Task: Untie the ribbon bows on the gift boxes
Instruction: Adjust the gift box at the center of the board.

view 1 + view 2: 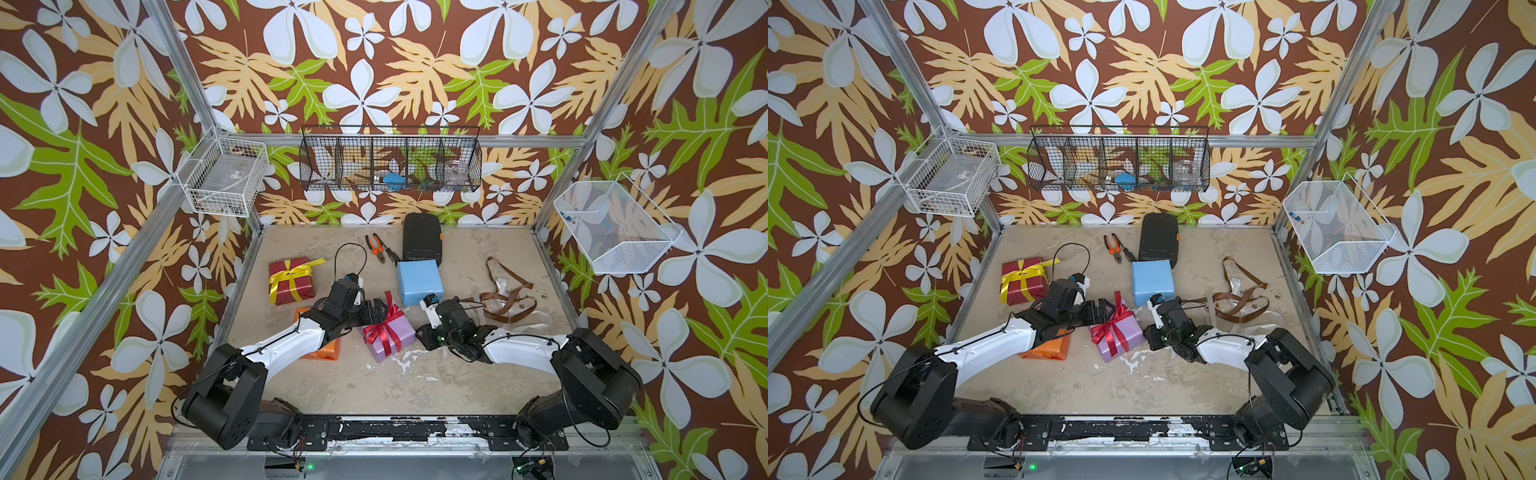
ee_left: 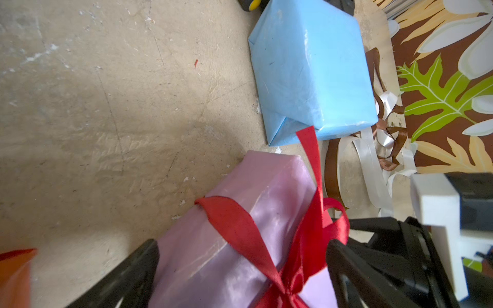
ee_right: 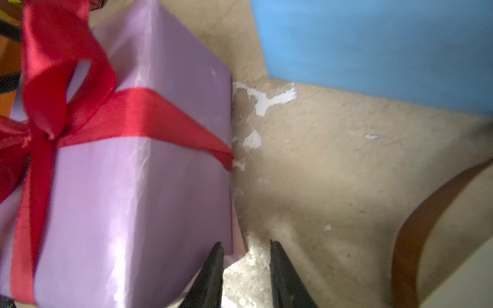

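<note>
A lilac gift box (image 1: 395,345) (image 3: 165,66) lies mid-table, tied with a red ribbon bow (image 1: 384,326) (image 2: 306,240). My left gripper (image 1: 380,309) (image 2: 242,248) is open, one finger on each side of the box's bowed top. My right gripper (image 1: 419,333) (image 3: 246,246) sits at the box's right corner, its jaws narrowly apart over bare table. The dark red box (image 1: 291,280) keeps its yellow bow (image 1: 291,272). No ribbon is on the light blue box (image 1: 419,282). My left arm partly hides the orange box (image 1: 326,351). Brown ribbon (image 1: 507,291) and white ribbon (image 2: 370,165) lie loose at right.
A black ribbed case (image 1: 422,237) and orange-handled pliers (image 1: 380,249) lie at the back behind the blue box. A black cable loop (image 1: 351,257) rises from my left wrist. Wire baskets (image 1: 390,158) hang on the walls.
</note>
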